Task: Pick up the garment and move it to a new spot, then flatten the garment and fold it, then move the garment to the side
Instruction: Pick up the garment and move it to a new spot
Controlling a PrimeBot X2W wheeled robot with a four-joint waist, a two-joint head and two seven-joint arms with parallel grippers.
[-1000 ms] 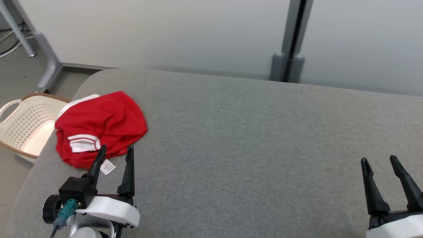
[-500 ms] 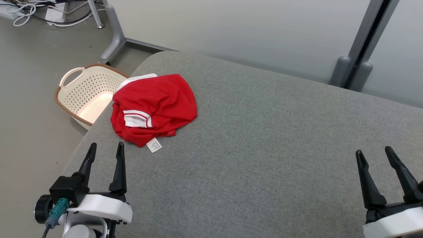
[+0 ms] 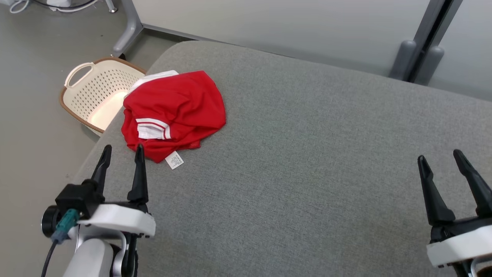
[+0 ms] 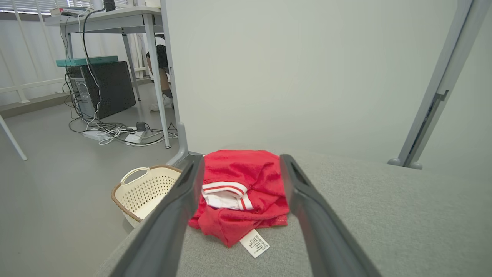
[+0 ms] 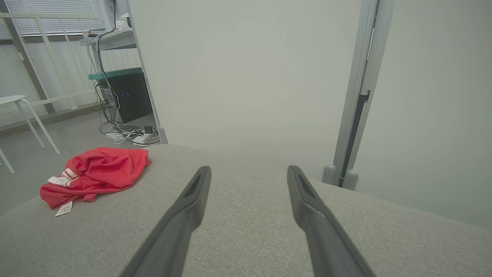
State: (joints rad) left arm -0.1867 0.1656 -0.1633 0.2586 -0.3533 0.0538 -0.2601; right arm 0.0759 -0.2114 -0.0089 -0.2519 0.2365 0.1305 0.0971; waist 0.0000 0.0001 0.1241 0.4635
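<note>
Both jaws spread empty, left gripper (image 3: 123,148) at seven o'clock, right gripper (image 3: 439,155) at four, red garment (image 3: 177,100) crumpled at ten.

Office or lab workspace. Upper left of left wrist view: metal-legged desk (image 4: 103,18), black computer tower (image 4: 109,88) beneath, cables and power strips (image 4: 115,134) on grey floor. Centre and right: pale partition panels (image 4: 288,77) on grey posts (image 4: 438,96).

A crumpled red garment (image 3: 175,111) with white striped trim and a white label lies bunched at the grey surface's (image 3: 307,173) ten-o'clock corner.
</note>
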